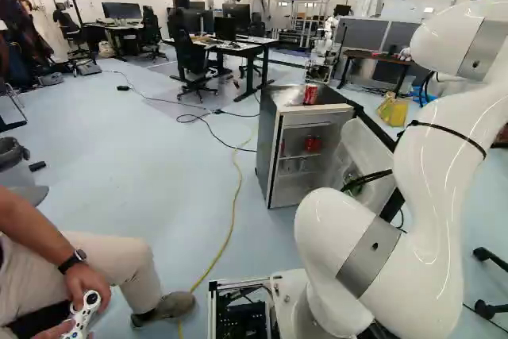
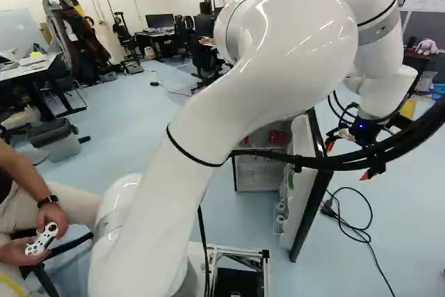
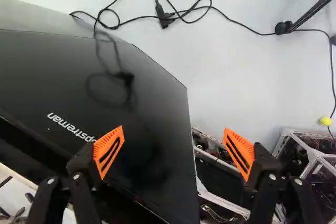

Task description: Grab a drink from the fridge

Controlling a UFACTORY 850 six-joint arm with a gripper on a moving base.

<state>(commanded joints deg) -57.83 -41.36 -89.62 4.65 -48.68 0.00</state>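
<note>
Where fridge [image 1: 267, 136] stands ahead of base, we see its door [image 1: 369, 148] swung wide open and red cans [image 1: 313, 144] on shelf within. One more red can [image 1: 310, 94] rests upright on fridge top. We note gripper [image 2: 347, 161] on outer side of door, fingers spread well apart, nothing gripped. In wrist view, we find one orange pad [image 3: 108, 148] against door's dark outer face, other past door's edge. Black cable [image 3: 164, 19] lies looped on floor [image 3: 236, 66] near door.
</note>
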